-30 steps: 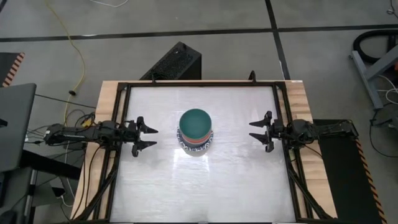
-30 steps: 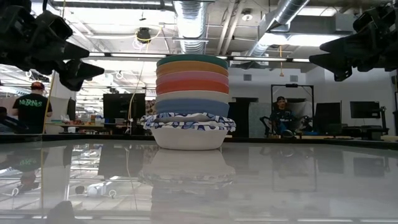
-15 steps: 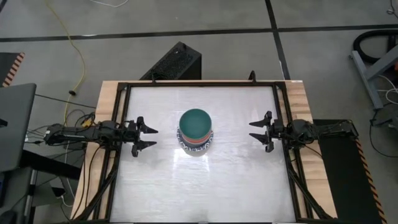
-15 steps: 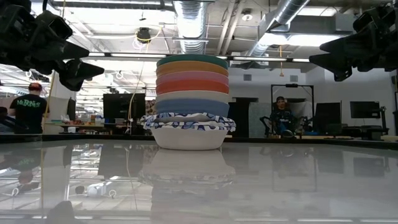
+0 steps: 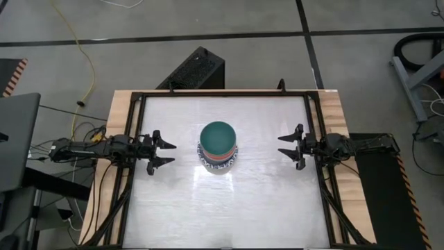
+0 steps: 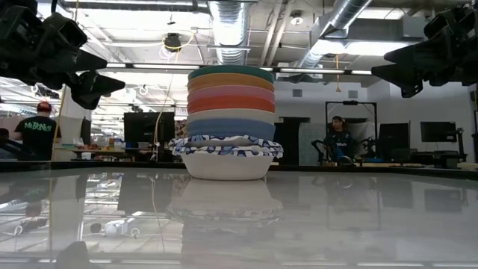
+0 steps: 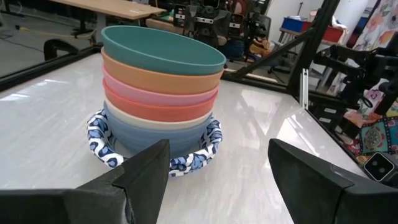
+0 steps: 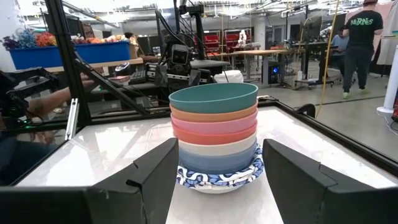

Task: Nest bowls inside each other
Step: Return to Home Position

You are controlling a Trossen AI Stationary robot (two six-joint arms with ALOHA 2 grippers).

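The bowls stand nested in one stack at the table's middle, resting on the bottom white bowl's base. From the top: dark green, orange, pink, red, cream, greyish blue, then white bowls with blue-patterned rims. My left gripper hovers open by the table's left edge, level, pointing at the stack. My right gripper hovers open by the right edge, also level and facing the stack. Neither touches anything.
A black frame runs around the white tabletop. Bare table lies on every side of the stack. A black box sits on the floor behind the far edge. People show in the room beyond.
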